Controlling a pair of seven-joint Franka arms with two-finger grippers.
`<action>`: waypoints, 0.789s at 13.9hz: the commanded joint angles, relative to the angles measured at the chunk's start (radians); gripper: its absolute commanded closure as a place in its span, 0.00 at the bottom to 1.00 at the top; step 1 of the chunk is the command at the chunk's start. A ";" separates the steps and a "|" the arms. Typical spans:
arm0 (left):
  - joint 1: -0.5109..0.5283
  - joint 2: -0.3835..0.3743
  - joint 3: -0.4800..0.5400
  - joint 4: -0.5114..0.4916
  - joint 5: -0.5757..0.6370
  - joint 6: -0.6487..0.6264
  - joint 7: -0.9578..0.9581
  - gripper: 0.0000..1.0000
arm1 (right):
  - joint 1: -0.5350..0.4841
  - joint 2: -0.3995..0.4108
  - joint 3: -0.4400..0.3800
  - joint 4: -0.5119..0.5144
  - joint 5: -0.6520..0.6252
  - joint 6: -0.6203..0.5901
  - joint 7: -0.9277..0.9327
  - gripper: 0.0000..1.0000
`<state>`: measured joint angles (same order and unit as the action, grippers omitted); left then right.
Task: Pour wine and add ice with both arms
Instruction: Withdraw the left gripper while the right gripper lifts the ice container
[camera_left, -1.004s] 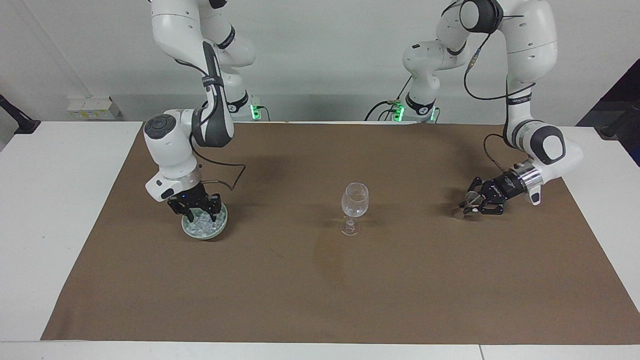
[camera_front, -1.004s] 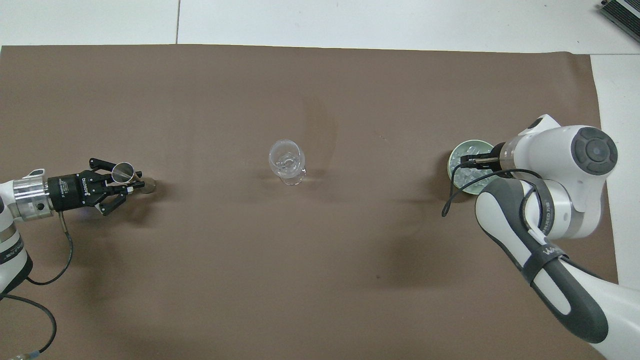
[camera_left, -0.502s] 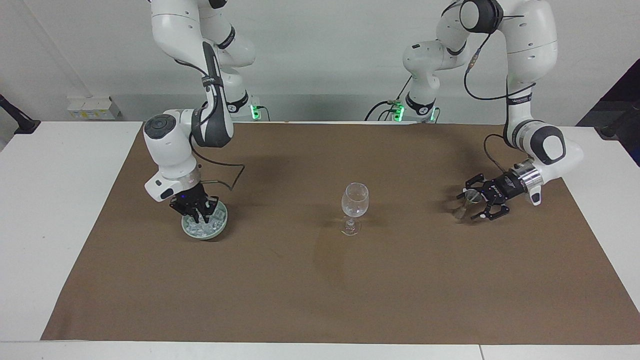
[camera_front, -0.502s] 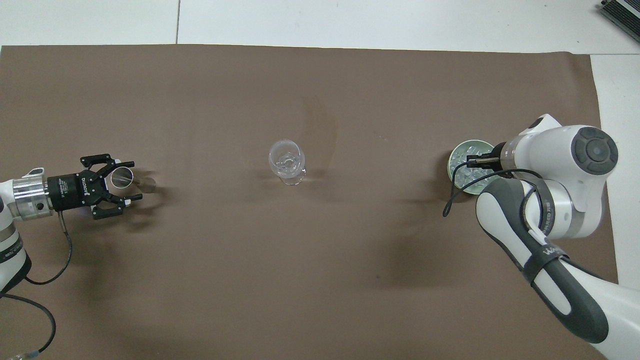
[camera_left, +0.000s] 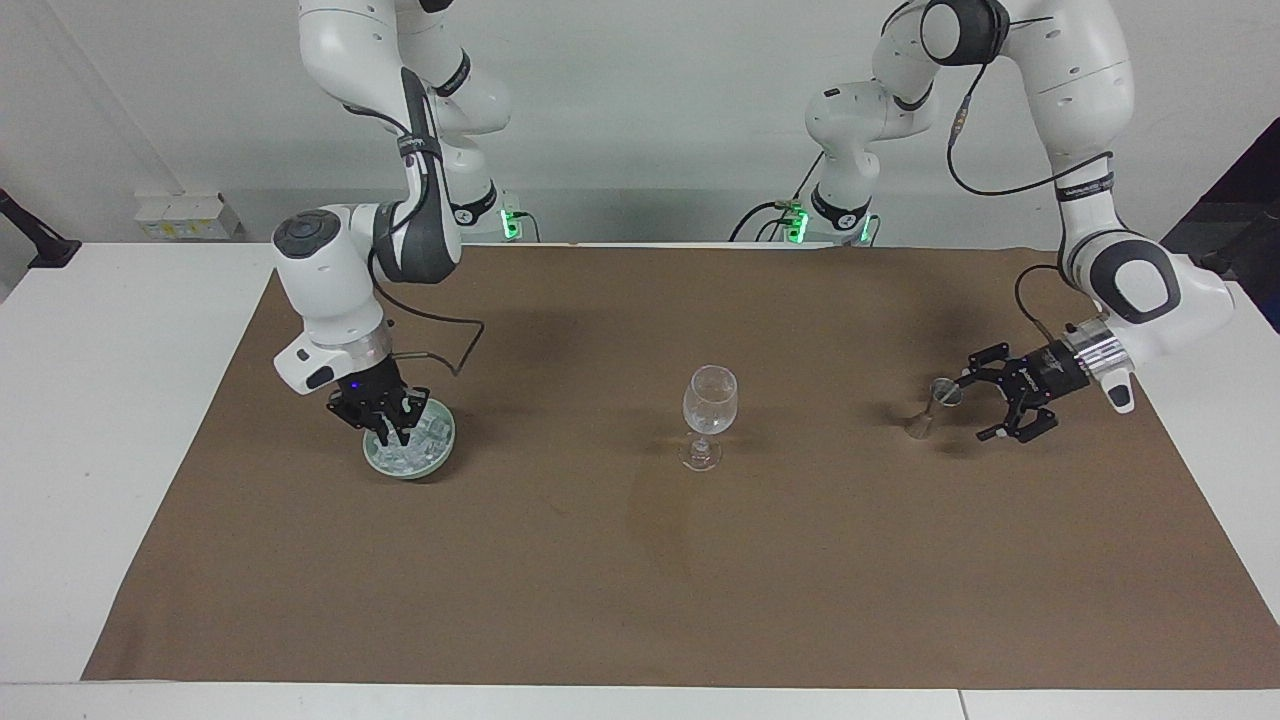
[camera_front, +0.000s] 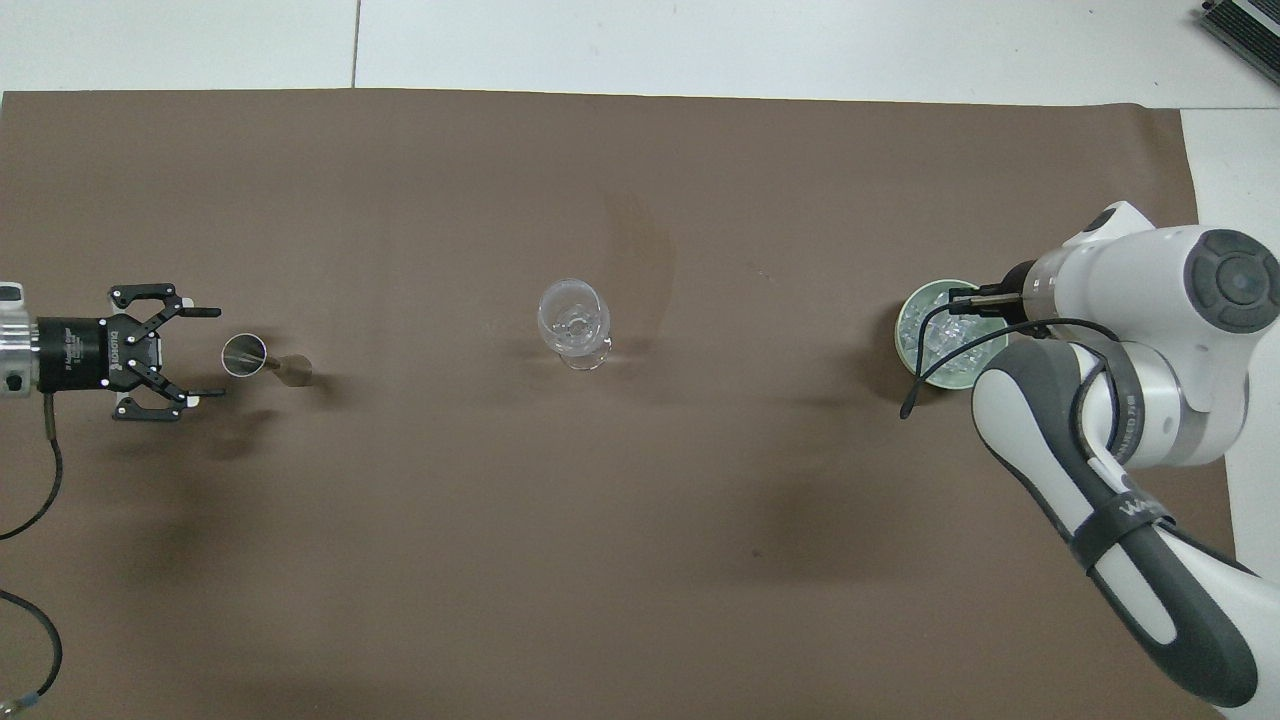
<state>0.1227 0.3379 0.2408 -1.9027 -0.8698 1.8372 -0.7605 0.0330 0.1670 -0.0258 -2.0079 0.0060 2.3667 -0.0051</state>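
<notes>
Backing off toward its own end of the brown mat (camera_left: 640, 600), the left gripper (camera_left: 1003, 400) has let go of the small jigger (camera_left: 932, 405), jaws wide. Right gripper (camera_left: 392, 428), fingertips slightly apart, has risen slightly over the green bowl (camera_left: 440, 450) of ice (camera_left: 425, 435). Ice cubes look slick and light; pinch one across flat faces. Whether a cube is held is hidden. The wine glass (camera_left: 709, 410) stands mid-mat.
</notes>
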 joint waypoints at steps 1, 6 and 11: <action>-0.032 -0.019 0.014 0.094 0.136 -0.012 0.003 0.00 | -0.007 -0.035 0.009 0.053 -0.001 -0.092 -0.015 1.00; -0.067 -0.054 0.005 0.253 0.328 -0.024 0.105 0.00 | 0.002 -0.046 0.018 0.246 0.003 -0.297 -0.012 1.00; -0.074 -0.154 -0.021 0.277 0.456 -0.016 0.387 0.00 | 0.007 -0.046 0.058 0.409 -0.011 -0.498 0.049 1.00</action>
<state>0.0557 0.2252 0.2143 -1.6196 -0.4537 1.8325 -0.4837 0.0396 0.1101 0.0078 -1.6595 0.0070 1.9297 0.0056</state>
